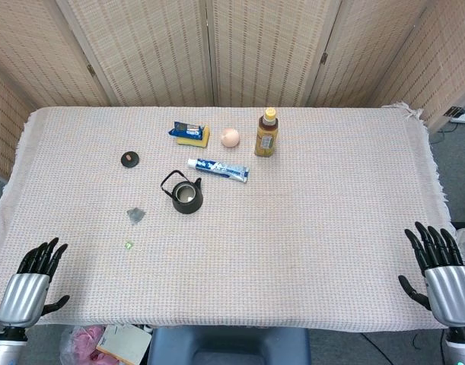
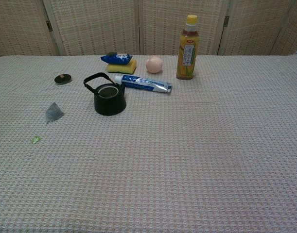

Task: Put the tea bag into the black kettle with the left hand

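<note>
With fingers spread and holding nothing, the left hand [image 1: 33,283] sits well short of the small grey pyramid-shaped mesh tea bag [image 1: 135,215], likely light, limp and best pinched at its peak; beyond-right stands the lidless black iron kettle [image 1: 186,195]; the right hand [image 1: 439,268] likewise rests empty.

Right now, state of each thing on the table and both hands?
black kettle: upright, lid off, handle tipped back
kettle lid: lying on the cloth, apart from the kettle
tea bag: on the cloth, untouched; green tag apart
bottle: upright, capped
toothpaste tube: lying flat
left hand: open, holds nothing
right hand: open, holds nothing
</note>
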Tool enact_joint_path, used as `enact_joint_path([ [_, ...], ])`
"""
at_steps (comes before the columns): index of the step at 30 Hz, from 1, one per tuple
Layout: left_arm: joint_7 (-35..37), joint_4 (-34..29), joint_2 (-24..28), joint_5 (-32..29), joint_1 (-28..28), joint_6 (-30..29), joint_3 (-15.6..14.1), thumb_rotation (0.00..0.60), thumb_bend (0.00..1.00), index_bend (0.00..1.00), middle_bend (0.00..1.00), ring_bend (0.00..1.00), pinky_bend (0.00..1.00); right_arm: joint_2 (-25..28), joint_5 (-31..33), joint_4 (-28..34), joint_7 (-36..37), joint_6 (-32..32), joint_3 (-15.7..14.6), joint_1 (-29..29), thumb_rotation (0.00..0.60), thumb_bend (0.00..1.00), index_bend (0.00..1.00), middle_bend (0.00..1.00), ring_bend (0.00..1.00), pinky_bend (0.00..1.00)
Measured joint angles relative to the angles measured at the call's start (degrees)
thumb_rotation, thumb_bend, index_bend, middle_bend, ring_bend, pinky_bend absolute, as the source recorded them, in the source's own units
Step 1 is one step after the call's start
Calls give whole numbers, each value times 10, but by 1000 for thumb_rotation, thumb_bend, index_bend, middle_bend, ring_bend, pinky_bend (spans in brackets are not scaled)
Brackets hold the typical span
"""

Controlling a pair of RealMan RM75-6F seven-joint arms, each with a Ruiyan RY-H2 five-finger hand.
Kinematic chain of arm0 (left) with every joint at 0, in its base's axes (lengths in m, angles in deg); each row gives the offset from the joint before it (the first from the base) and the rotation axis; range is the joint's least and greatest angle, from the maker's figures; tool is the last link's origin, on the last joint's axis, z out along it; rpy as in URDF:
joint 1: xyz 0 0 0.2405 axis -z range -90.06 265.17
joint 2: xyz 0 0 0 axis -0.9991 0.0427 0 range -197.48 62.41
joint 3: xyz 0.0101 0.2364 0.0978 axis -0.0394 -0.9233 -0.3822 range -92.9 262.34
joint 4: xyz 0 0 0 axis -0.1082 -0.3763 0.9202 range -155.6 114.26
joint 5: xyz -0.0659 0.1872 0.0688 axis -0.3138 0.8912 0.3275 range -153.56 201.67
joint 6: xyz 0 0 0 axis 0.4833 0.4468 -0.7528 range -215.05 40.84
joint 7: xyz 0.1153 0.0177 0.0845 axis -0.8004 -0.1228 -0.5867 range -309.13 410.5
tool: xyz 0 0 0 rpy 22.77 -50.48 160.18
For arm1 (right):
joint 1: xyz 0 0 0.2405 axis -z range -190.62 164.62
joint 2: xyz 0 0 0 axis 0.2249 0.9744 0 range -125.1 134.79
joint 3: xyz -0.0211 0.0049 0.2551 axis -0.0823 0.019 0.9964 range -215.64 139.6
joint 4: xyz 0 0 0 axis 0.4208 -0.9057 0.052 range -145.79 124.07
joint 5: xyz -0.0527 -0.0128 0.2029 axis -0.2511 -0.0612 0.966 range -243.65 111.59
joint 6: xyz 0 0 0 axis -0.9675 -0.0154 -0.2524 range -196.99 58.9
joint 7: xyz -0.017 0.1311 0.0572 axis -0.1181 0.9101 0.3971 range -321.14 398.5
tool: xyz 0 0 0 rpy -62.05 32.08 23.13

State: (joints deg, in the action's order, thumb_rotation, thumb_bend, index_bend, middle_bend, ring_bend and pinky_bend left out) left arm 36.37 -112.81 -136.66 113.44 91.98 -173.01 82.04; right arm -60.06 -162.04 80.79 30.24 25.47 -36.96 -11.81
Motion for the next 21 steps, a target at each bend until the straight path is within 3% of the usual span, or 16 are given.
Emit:
enact_joint_path([
  [7,-2,-5,0,9,0,1,0,600,134,0,0,0,172,2,-10,0,5,8,-3,2,600,184,0,0,0,0],
  [9,-1,-8,-2,20,2,0,-2,600,134,0,32,25,258,4,-13,-2,12,19,-4,6,600,183,0,0,0,0],
  [10,-2,-9,-3,24,3,1,-2,600,134,10,112,84,337,4,-14,-2,15,22,-4,8,600,183,0,0,0,0],
  [11,-5,-12,-3,29,6,2,-2,600,134,37,266,196,452,4,-16,-3,18,24,-4,8,600,183,0,0,0,0],
  [12,-10,-14,-4,31,8,2,-1,600,134,94,530,394,638,5,-18,-3,19,25,-3,8,600,183,0,0,0,0],
  [13,-16,-16,-5,34,10,2,1,600,134,131,662,502,732,5,-19,-4,19,24,-3,7,600,183,0,0,0,0],
  [14,-24,-19,-7,41,15,3,3,600,134,214,874,702,886,5,-19,-4,18,22,-3,6,600,183,0,0,0,0],
  [15,-28,-22,-9,49,20,4,6,600,134,293,980,849,976,5,-19,-3,16,19,-2,5,600,183,0,0,0,0],
  [17,-38,-27,-18,64,34,4,19,600,134,391,1000,971,1000,4,-17,-3,14,12,-1,2,600,183,0,0,0,0],
  [21,-63,-38,-29,57,54,31,33,600,134,461,1000,1000,1000,5,-7,0,7,-8,2,-7,600,183,0,0,0,0],
])
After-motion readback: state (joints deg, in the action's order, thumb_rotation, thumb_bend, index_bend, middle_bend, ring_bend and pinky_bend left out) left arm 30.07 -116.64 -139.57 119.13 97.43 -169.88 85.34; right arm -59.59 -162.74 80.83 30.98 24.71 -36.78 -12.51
